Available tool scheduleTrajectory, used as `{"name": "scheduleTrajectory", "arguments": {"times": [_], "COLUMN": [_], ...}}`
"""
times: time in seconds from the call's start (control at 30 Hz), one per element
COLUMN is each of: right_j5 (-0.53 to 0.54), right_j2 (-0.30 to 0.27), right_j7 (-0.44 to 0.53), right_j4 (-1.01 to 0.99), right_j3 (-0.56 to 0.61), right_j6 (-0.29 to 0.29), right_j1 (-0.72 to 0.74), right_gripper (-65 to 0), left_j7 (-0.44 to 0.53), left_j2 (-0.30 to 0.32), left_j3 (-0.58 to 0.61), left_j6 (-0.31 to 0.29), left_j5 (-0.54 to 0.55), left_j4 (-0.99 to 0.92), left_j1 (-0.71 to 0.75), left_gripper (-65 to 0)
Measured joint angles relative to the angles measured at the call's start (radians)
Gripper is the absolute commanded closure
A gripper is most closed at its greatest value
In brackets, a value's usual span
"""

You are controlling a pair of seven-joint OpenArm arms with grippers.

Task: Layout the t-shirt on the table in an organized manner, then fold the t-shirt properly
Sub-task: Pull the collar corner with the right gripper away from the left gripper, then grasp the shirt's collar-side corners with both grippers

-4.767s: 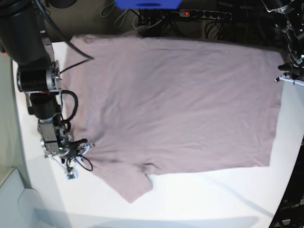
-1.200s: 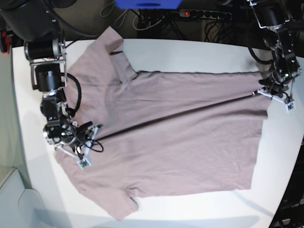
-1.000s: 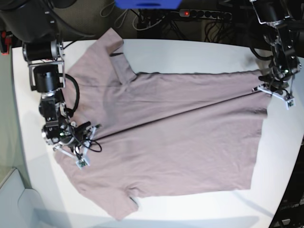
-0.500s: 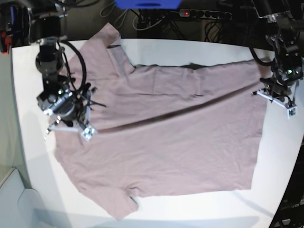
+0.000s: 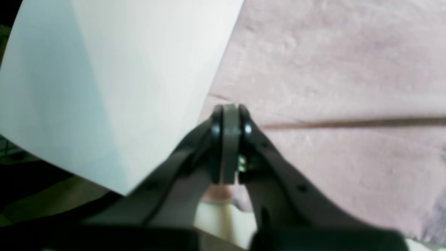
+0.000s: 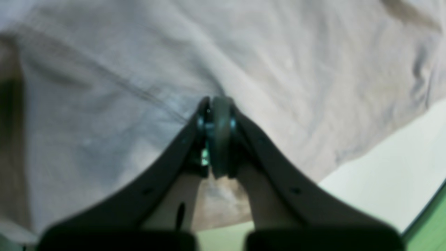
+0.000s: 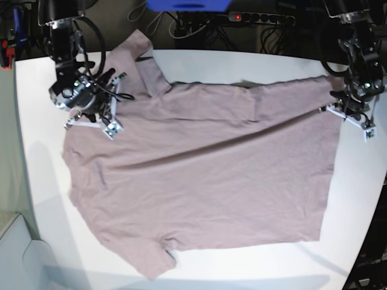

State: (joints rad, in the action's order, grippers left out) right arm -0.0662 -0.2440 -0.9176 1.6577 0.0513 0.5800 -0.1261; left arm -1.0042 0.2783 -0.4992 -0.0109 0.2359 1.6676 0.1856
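The dusty-pink t-shirt [image 7: 205,175] lies spread over the white table [image 7: 254,66], with a shallow ridge running across it between the two arms. My right gripper [image 7: 91,112] is at the shirt's left end near the collar and sleeve. In its wrist view the right gripper [image 6: 214,108] is shut on the t-shirt [image 6: 104,122], and creases fan out from the tips. My left gripper [image 7: 344,112] is at the hem corner on the right. Close up, the left gripper [image 5: 228,115] is shut on the t-shirt's [image 5: 331,69] edge, beside bare table [image 5: 122,69].
A power strip [image 7: 260,18] with a red light, cables and a blue object [image 7: 187,5] lie beyond the table's far edge. The table's rounded edge curves down the left and right sides. A pale grey surface [image 7: 18,254] sits past the lower-left edge.
My right gripper has carried the collar end toward the far edge. The left gripper shifted with the hem corner. The ridge across the shirt is flatter.
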Motion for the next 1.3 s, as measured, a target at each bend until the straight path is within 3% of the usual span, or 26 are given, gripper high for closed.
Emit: {"name": "scheduleTrajectory", "arguments": {"times": [0.33, 0.4, 0.57, 0.7, 0.77, 0.9, 1.03, 1.13, 1.3], "right_j5": [-0.021, -0.037, -0.032, -0.028, -0.035, -0.032, -0.032, -0.031, -0.034], "right_j2": [-0.026, -0.025, -0.003, 0.048, 0.051, 0.058, 0.053, 0.053, 0.050], "right_j7": [-0.024, -0.069, -0.056, -0.083, -0.099, -0.077, -0.084, -0.074, -0.074], "right_j4": [0.035, 0.100, 0.314, 0.344, 0.340, 0.340, 0.340, 0.341, 0.341], "right_j3": [-0.043, -0.042, -0.043, -0.051, -0.054, -0.056, -0.058, -0.082, -0.096], "right_j6": [0.002, 0.003, 0.003, 0.004, 0.004, 0.004, 0.003, 0.004, 0.003], "right_j1": [-0.023, -0.045, -0.077, -0.109, -0.135, -0.172, -0.174, -0.199, -0.216], "right_gripper": [0.0, 0.0, 0.0, 0.0, 0.0, 0.0, 0.0, 0.0, 0.0], "left_j7": [0.002, 0.007, 0.000, 0.084, 0.143, 0.170, 0.203, 0.254, 0.254], "left_j2": [-0.009, -0.007, -0.007, -0.003, 0.003, 0.010, 0.074, 0.100, 0.131], "left_j3": [0.011, 0.027, 0.042, 0.077, 0.082, 0.079, 0.077, 0.074, 0.074], "left_j6": [0.000, 0.000, 0.000, 0.000, 0.000, 0.000, -0.013, -0.006, -0.001], "left_j5": [0.007, 0.007, 0.000, 0.005, 0.004, 0.000, 0.028, 0.015, 0.007], "left_j4": [-0.010, -0.008, -0.008, -0.036, -0.071, -0.101, -0.159, -0.211, -0.264], "left_j1": [0.072, 0.094, 0.144, 0.143, 0.141, 0.132, 0.126, 0.112, 0.077], "left_gripper": [-0.7, -0.6, -0.6, -0.5, -0.5, -0.5, -0.5, -0.5, -0.5]}}
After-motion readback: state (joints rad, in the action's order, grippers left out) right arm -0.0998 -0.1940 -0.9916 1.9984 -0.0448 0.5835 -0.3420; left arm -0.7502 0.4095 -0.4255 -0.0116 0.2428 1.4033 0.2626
